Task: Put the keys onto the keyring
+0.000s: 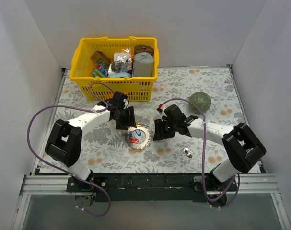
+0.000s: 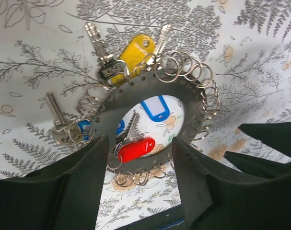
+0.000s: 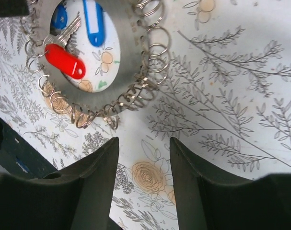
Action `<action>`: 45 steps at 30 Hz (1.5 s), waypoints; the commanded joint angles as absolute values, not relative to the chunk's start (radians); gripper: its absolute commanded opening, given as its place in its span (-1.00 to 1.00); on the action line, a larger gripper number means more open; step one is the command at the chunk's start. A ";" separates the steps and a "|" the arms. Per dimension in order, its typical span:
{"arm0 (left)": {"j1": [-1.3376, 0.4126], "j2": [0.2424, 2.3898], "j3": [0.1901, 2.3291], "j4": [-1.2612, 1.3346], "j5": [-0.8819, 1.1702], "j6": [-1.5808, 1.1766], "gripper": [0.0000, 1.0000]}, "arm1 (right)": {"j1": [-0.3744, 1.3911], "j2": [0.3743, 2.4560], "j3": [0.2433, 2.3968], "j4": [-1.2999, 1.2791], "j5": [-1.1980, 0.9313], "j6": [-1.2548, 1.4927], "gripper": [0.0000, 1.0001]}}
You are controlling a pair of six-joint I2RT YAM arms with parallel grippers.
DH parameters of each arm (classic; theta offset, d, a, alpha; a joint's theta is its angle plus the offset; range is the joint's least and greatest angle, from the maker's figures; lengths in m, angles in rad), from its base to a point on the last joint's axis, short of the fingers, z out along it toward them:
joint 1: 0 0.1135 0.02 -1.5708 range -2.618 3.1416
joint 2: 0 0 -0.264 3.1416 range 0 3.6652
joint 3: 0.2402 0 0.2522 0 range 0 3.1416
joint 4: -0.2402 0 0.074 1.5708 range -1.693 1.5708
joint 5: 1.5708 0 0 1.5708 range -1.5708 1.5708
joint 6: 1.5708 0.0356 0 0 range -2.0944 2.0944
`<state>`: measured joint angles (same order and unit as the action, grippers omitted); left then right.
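Observation:
The keyring [image 1: 144, 141] lies flat on the flowered cloth between my two grippers. It is a grey toothed ring [image 2: 131, 93] edged with several small split rings. Keys with a red tag [image 2: 135, 149], a yellow tag [image 2: 131, 50] and blue tags [image 2: 155, 108] hang on it, along with a plain silver key [image 2: 56, 117]. My left gripper [image 1: 127, 122] hovers open over the ring's far left edge, and the red key shows between its fingers [image 2: 87, 177]. My right gripper [image 3: 144, 148] stands open over bare cloth just beside the keyring [image 3: 128, 48]. One small loose key [image 1: 187, 152] lies near the right arm.
A yellow basket [image 1: 83, 72] full of odds and ends stands at the back, behind the left arm. A round greenish lump [image 1: 200, 100] sits at the back right. White walls close in the table on three sides.

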<state>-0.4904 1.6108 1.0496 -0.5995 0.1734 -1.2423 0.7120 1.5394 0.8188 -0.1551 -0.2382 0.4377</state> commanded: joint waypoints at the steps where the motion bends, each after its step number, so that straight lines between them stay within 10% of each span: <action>1: -0.492 1.609 1.095 -0.603 0.233 -1.212 0.09 | 0.750 1.491 0.798 -0.098 -0.273 0.422 0.07; 45: -0.623 1.477 0.848 -0.612 0.155 -1.331 -0.22 | 0.718 1.796 1.129 0.009 -0.425 0.465 0.05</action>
